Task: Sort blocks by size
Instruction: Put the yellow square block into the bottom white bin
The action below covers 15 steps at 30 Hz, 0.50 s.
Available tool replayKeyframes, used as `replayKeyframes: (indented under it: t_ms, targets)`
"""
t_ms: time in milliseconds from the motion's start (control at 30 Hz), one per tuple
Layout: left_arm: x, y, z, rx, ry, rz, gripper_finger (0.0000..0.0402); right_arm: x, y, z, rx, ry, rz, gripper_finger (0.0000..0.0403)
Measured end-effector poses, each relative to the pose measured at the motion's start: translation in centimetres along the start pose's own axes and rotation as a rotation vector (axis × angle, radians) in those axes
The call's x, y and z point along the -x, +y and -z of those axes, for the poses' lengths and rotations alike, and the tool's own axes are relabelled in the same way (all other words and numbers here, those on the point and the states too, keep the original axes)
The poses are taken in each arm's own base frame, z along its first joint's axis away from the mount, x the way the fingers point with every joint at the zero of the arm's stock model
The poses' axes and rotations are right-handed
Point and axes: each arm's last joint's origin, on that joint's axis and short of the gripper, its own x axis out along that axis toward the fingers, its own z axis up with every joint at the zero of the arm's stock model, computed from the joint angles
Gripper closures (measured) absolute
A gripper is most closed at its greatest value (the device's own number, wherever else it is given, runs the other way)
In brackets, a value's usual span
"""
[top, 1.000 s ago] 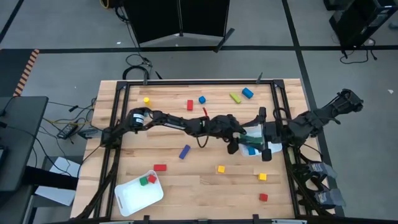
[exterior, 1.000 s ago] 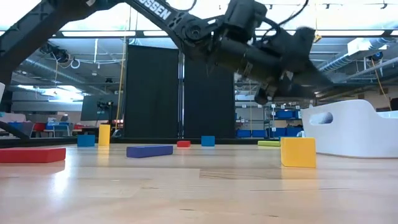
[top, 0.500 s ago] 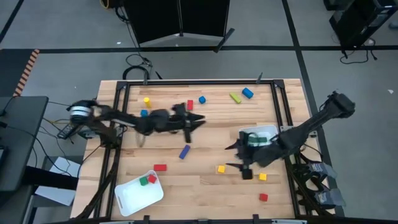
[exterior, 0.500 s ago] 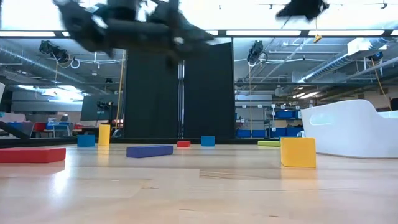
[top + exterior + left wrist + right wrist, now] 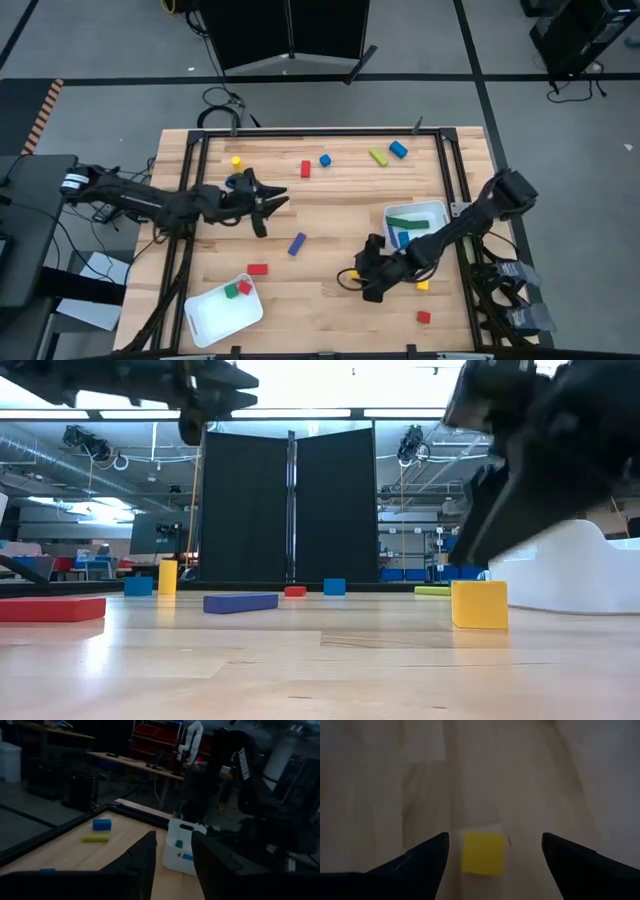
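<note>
Hidden: in the overhead view the right gripper (image 5: 358, 281) covers the yellow cube (image 5: 483, 853), which shows plainly only between its fingers in the wrist view and beside the arm in the low view.
Hard to make out: the small pieces inside the lower tray (image 5: 205, 312); they read as one green and one red.
Left gripper (image 5: 272, 199): fingers spread apart, holding nothing, up off the wood, well left of the upper tray (image 5: 440, 210).
Right gripper: fingers wide apart and empty, poised over the yellow cube, just below and left of the upper tray.
Trays: two, both white.
Upper tray contents: one green bar (image 5: 404, 222) and one blue piece (image 5: 402, 239).
Loose blocks on the table (image 5: 320, 300): about ten, scattered left and below the upper tray.
Red: three loose.
Yellow: three, counting the covered cube.
Blue: four, among them a bar (image 5: 296, 244) left of the upper tray.
Green: one bar (image 5: 379, 156) above the upper tray.
</note>
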Motion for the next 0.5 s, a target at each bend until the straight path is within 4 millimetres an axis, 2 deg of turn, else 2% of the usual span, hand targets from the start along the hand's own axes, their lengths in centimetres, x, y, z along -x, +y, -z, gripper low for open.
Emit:
replayKeyframes:
  t_ms: [267,367,500]
  targets:
    - [2.5,-0.7,-1.2,-0.031,-0.006,0.017,0.0268,-2.6,0.3,1.5,-0.086,0.062,0.046,0.0098]
    - [3.2,-0.9,-1.6,-0.023,-0.018,0.042,0.0268,-2.9,0.6,1.7,-0.098,0.042,0.046,0.0134]
    - [4.1,-1.3,-2.0,-0.014,-0.021,0.080,0.0268,-3.1,1.2,1.5,-0.118,0.017,0.045,0.0213]
